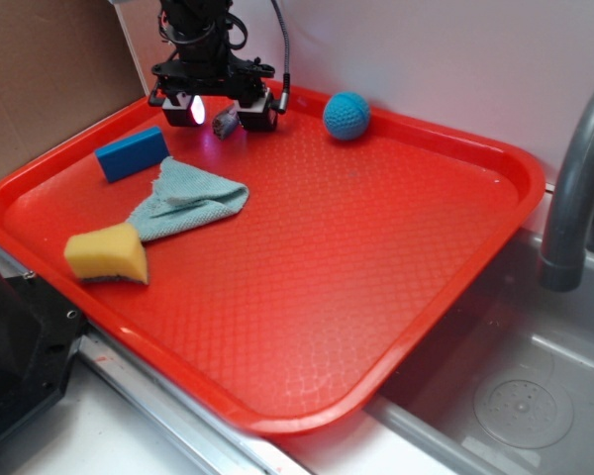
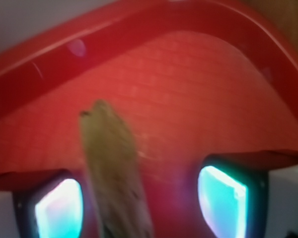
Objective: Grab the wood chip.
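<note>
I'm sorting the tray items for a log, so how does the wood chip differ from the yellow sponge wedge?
The wood chip is brown-grey and rough; the yellow sponge wedge is bright yellow with a dark underside. The chip is slim and far smaller; the sponge is a chunky wedge. The chip lies at the tray's far edge between the fingers of the gripper; the sponge sits near the front-left rim, well away from it. Both are on the red tray.

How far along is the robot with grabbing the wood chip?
Done: the gripper is down at the tray's far corner, straddling the wood chip. Now: the wrist view shows the jaws open, the chip nearer one pad. Left: close the jaws and lift.
</note>
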You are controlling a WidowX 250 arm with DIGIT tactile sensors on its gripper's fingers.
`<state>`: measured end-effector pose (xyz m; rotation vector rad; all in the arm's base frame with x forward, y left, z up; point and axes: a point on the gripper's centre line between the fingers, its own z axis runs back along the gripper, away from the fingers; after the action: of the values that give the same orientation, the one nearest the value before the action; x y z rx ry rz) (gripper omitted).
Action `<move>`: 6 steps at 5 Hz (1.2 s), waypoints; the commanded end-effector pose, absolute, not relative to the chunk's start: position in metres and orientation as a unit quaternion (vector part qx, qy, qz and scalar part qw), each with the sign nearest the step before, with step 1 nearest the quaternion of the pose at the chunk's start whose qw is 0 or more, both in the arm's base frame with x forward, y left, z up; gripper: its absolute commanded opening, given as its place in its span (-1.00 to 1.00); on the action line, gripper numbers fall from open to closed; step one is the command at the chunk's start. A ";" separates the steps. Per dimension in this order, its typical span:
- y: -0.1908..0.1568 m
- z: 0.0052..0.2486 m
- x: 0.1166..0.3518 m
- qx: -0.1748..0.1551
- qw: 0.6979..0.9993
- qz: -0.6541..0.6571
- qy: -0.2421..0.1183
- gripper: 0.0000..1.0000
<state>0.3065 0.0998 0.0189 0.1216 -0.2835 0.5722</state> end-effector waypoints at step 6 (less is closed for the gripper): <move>-0.007 0.195 0.199 -0.028 0.993 0.103 -0.056 -1.00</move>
<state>0.1989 -0.0227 0.1821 -0.0641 -0.0789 0.2171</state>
